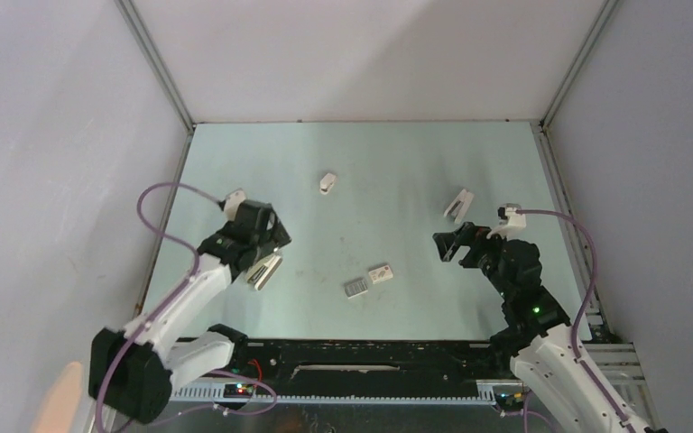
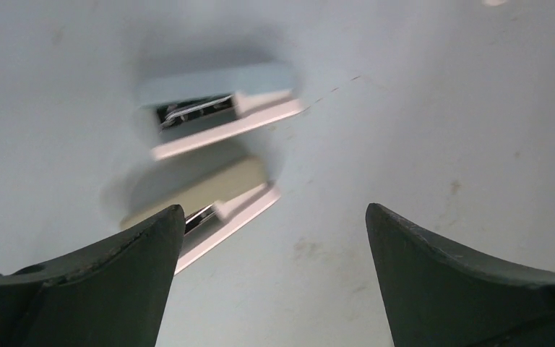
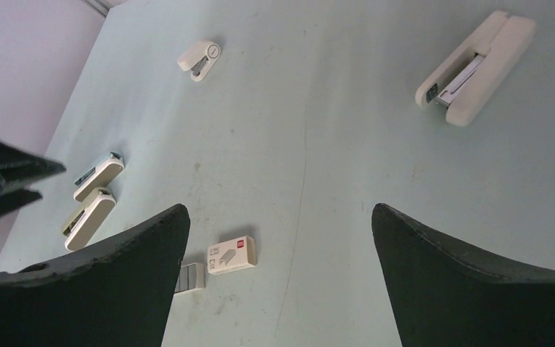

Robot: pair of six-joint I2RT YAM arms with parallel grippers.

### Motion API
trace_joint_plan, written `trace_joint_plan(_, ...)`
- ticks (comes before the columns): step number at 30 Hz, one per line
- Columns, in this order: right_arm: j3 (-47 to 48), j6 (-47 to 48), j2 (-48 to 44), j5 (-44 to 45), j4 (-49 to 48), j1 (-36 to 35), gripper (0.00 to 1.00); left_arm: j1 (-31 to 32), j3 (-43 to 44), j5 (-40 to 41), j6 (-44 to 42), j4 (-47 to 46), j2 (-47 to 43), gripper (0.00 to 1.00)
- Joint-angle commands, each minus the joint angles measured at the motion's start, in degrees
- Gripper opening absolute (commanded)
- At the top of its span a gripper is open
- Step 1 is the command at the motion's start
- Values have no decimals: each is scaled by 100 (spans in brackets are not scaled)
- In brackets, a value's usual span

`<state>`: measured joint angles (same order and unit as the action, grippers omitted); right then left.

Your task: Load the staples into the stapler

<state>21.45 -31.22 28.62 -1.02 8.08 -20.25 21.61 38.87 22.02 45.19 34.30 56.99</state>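
The stapler [image 1: 457, 205], slim and white with a dark channel between its two arms, lies on the table at the back right; the right wrist view shows the stapler [image 3: 475, 66] at its upper right. The staples [image 1: 355, 289], a small grey block, lie near the table's front middle; in the right wrist view the staples [image 3: 189, 277] peek out beside the left finger. My right gripper [image 1: 440, 245] hovers open just in front of the stapler, and this gripper [image 3: 278, 207] holds nothing. My left gripper [image 1: 269, 245] is open and empty over the table's left side, its jaws [image 2: 274, 207] wide apart.
A little white box with a red mark [image 1: 380, 274] sits right beside the staples. Two larger silver-and-white bars [image 1: 264, 269] lie side by side under the left gripper, ahead of its left finger [image 2: 144, 246]. A short white stub [image 1: 327, 183] rests at the back middle. Walls enclose the table.
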Motion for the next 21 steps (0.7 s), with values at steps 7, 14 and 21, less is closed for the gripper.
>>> trace_joint_plan(7, -234, 413, 129, 1077, -724, -791, 99, -16, 2949, -1154, -1612, -1176, 3188, 94)
trace_joint_plan(14, -333, 543, 127, 1478, -753, -1105, 98, -16, 4897, -1650, -2088, -921, 5140, 87)
trace_joint_plan(21, -349, 620, 176, 1678, -755, -1251, 98, -16, 6010, -1980, -2300, -680, 6228, 76)
